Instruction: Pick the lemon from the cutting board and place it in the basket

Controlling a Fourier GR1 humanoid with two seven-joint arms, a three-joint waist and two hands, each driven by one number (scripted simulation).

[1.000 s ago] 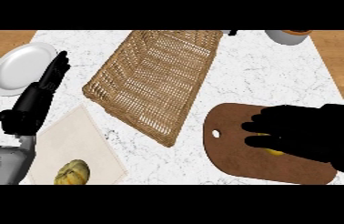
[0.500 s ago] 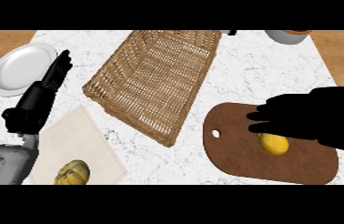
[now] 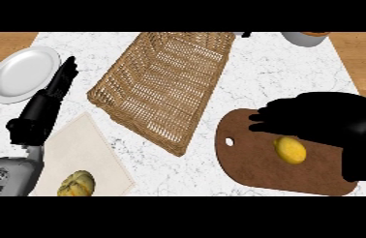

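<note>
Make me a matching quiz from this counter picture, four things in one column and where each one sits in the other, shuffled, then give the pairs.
Things:
1. lemon
2. plate
3. basket
4. left hand

Places:
A. far left of the counter
B. middle of the counter
C. on the cutting board, just under the right hand
D. between the plate and the basket, fingers straight

Pairs: 1-C, 2-A, 3-B, 4-D

Lemon (image 3: 290,149): yellow, oval, laid on the brown cutting board (image 3: 261,163) toward its right side. Basket (image 3: 163,82): woven wicker, rectangular, set at an angle on the counter, left of the board.
</note>
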